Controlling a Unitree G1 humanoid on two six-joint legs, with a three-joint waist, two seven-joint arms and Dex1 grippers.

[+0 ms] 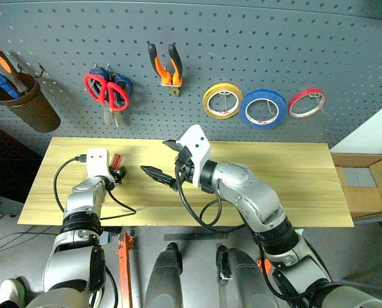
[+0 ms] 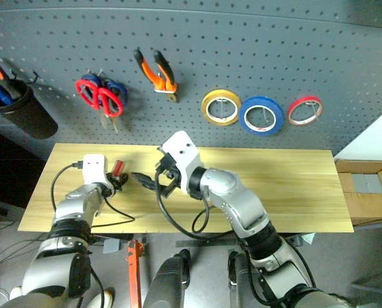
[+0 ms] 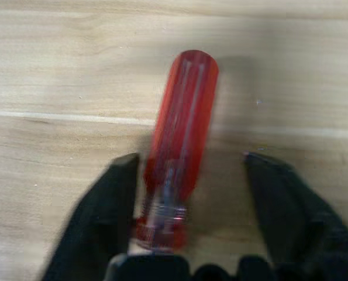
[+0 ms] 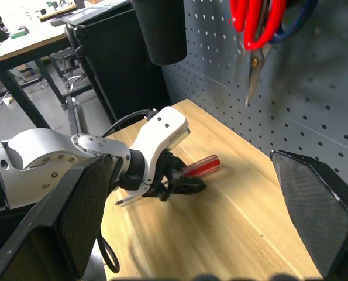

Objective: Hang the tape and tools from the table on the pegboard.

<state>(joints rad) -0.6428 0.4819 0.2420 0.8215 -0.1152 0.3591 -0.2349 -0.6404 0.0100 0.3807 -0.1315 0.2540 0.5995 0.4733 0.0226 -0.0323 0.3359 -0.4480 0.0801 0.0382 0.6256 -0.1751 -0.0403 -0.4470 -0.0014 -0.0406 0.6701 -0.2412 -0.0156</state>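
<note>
On the dark grey pegboard (image 1: 242, 38) hang the blue tape (image 1: 263, 108), the orange-and-black pliers (image 1: 165, 67) and the red-handled scissors (image 1: 106, 90). A red-handled screwdriver (image 1: 116, 160) lies on the left part of the light wood table (image 1: 274, 186). My left gripper (image 1: 118, 174) is low over it, open, with its black fingers (image 3: 103, 199) on either side of the red handle (image 3: 182, 129). Neither finger touches the handle. My right gripper (image 1: 162, 160) hovers over the table's middle, open and empty, pointing toward the left gripper.
A brown cup (image 1: 24, 102) holding screwdrivers hangs at the pegboard's left. A yellow tape ring (image 1: 222, 101) and a thin red one (image 1: 306, 102) flank the blue tape. Blue-handled scissors (image 1: 124, 83) hang behind the red ones. A cardboard box (image 1: 364, 183) stands right of the table.
</note>
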